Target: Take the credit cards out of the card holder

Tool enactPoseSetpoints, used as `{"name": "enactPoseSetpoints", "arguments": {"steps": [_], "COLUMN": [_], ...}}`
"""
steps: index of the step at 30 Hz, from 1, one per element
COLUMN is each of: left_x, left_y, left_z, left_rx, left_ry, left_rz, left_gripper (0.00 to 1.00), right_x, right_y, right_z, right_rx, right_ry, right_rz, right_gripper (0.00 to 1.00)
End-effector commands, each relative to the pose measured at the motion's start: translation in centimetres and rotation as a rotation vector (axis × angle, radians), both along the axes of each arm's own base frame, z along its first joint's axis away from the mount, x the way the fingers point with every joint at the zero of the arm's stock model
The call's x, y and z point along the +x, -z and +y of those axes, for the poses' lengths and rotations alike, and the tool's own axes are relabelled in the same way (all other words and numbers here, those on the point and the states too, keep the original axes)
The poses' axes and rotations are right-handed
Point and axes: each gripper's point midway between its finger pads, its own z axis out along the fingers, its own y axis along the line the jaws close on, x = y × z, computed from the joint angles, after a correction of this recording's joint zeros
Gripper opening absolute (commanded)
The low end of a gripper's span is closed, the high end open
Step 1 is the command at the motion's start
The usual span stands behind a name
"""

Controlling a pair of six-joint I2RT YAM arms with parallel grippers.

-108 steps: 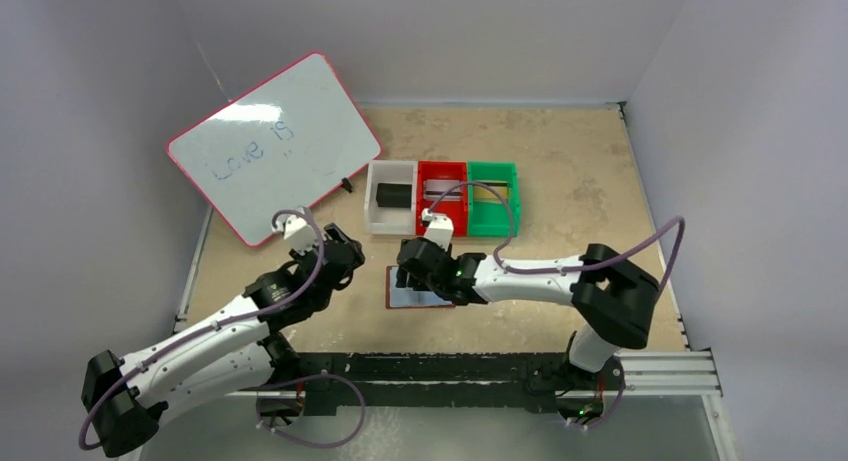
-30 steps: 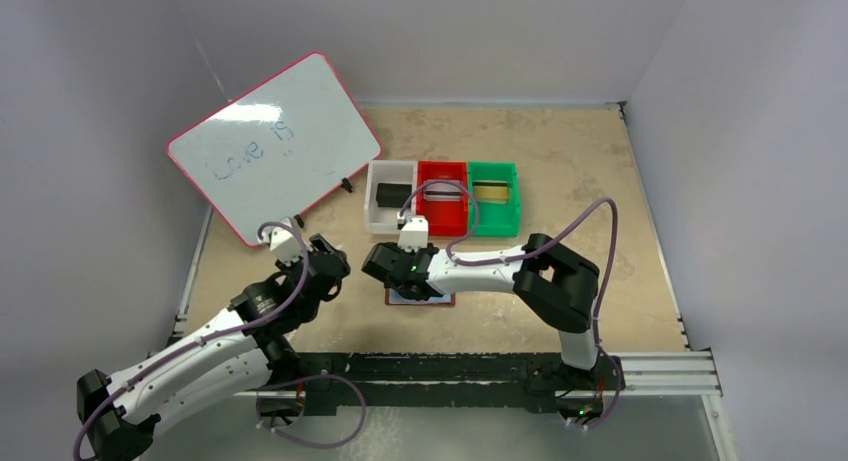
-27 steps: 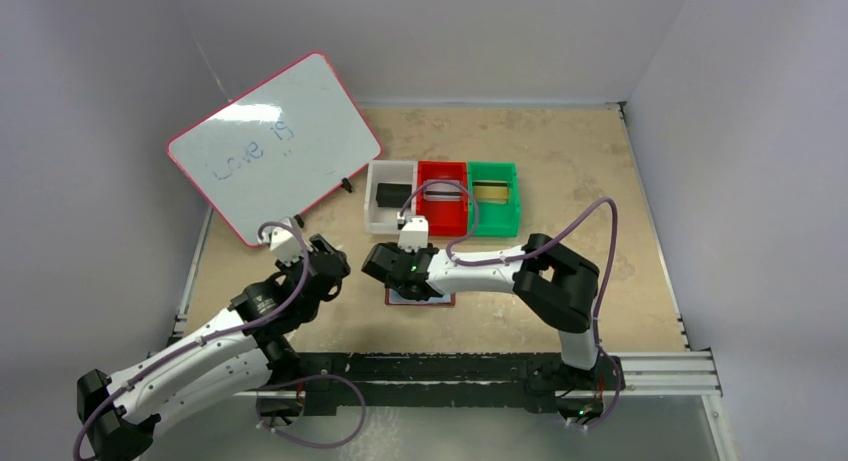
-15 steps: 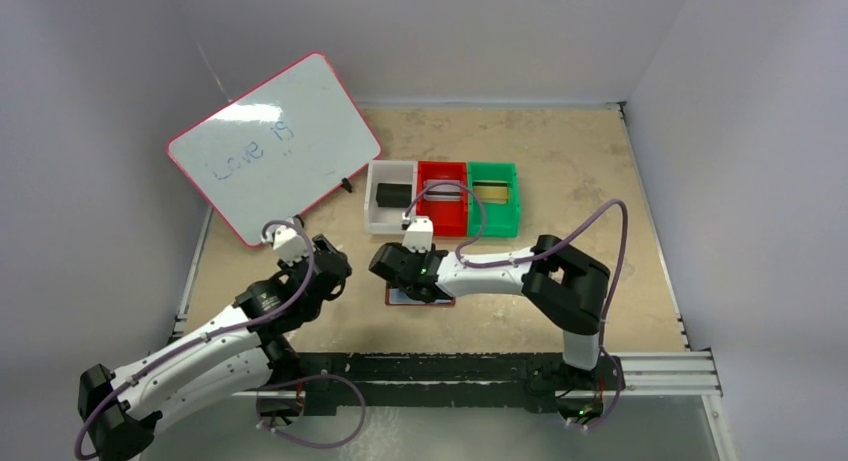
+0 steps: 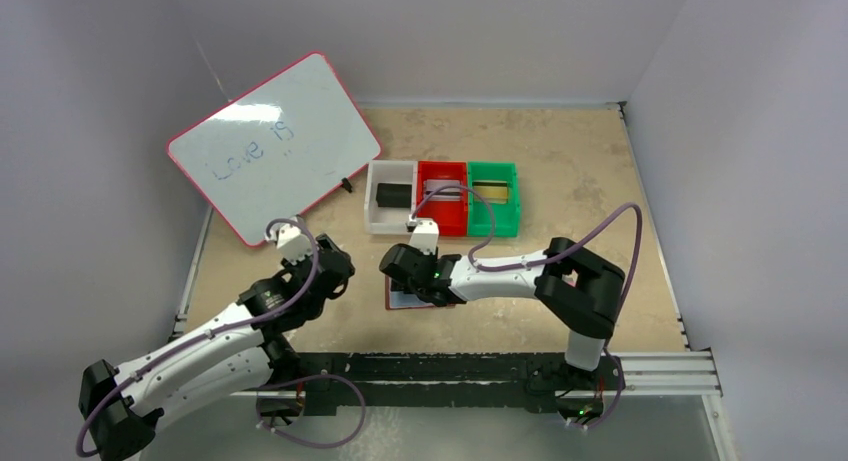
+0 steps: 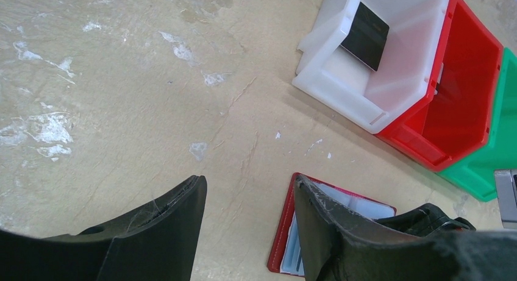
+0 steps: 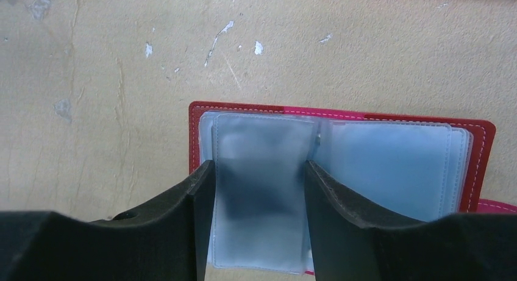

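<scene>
We are narrowing our open right fingers (image 7: 183, 220) astride a sleeve (image 7: 259, 171) of the card holder (image 7: 390, 165) lying open on the counter (image 7: 91, 80), likely readying another pull, while our left fingers (image 6: 164, 232) are hanging open.

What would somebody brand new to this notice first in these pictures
The big pink-rimmed whiteboard leaning at the far left, with faint writing on it. Next comes the bright row mid-table of white bin, red bin and green bin, with a black card lying in the white one. Near the front, the right claw hangs open over the dark red card holder, which lies open.
</scene>
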Motion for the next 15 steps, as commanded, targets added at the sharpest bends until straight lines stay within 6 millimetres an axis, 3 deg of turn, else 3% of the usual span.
{"name": "enactPoseSetpoints", "arguments": {"steps": [1,15], "left_x": [0.6,0.7], "left_y": [-1.1,-1.0], "left_z": [-0.9,-1.2], "left_rx": [-0.036,-0.036], "left_ry": [0.006,0.013], "left_rz": [-0.033,-0.028], "left_gripper": [0.55,0.55], "right_x": [-0.9,-0.5], "right_y": [0.5,1.5], "right_z": [-0.3,-0.6], "right_rx": [0.007,-0.066], "right_ry": [-0.031,-0.015], "right_rz": [0.038,0.048], "right_gripper": [0.53,0.68]}}
